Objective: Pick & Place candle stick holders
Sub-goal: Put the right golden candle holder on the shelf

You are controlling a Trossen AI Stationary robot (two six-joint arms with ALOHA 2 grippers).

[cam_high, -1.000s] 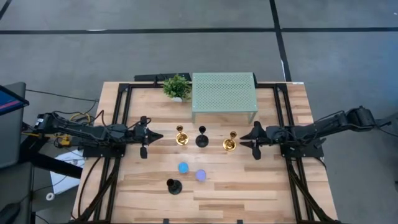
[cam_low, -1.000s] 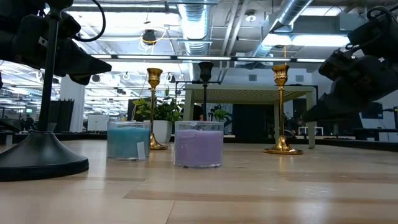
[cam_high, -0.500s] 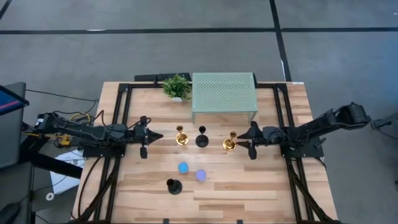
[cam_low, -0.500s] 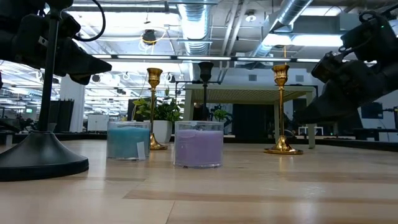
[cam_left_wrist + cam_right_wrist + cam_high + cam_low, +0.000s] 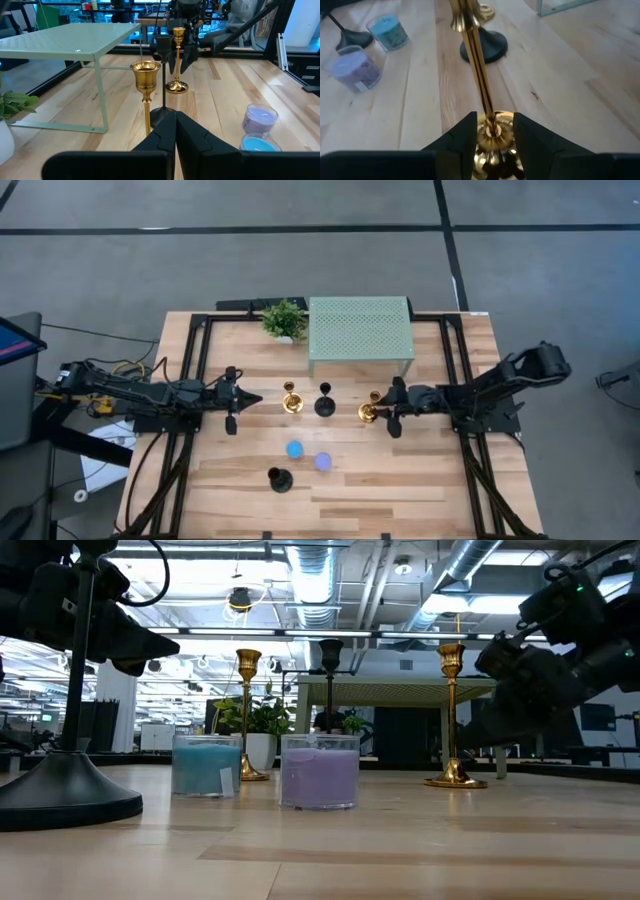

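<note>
Two gold stemmed candle stick holders (image 5: 292, 400) (image 5: 369, 410) stand upright on their round bases at mid-table, with a black one (image 5: 324, 404) between them. Another black holder (image 5: 279, 479), a low blue one (image 5: 294, 449) and a low purple one (image 5: 323, 462) stand nearer the front edge. My right gripper (image 5: 494, 125) is open. Its fingers stand on either side of the right gold holder's lower stem (image 5: 487, 112), just above the base. My left gripper (image 5: 256, 399) is shut and hovers left of the left gold holder, holding nothing.
A pale green perforated shelf (image 5: 360, 330) stands on legs at the far middle of the table. A small green plant (image 5: 285, 320) sits to its left. Black frame rails (image 5: 196, 380) run along both sides of the wooden table.
My right gripper has moved toward the table's left edge and slightly down. It has closed in on the right gold holder until its open fingers stand on either side of the stem. The holder has not moved.
</note>
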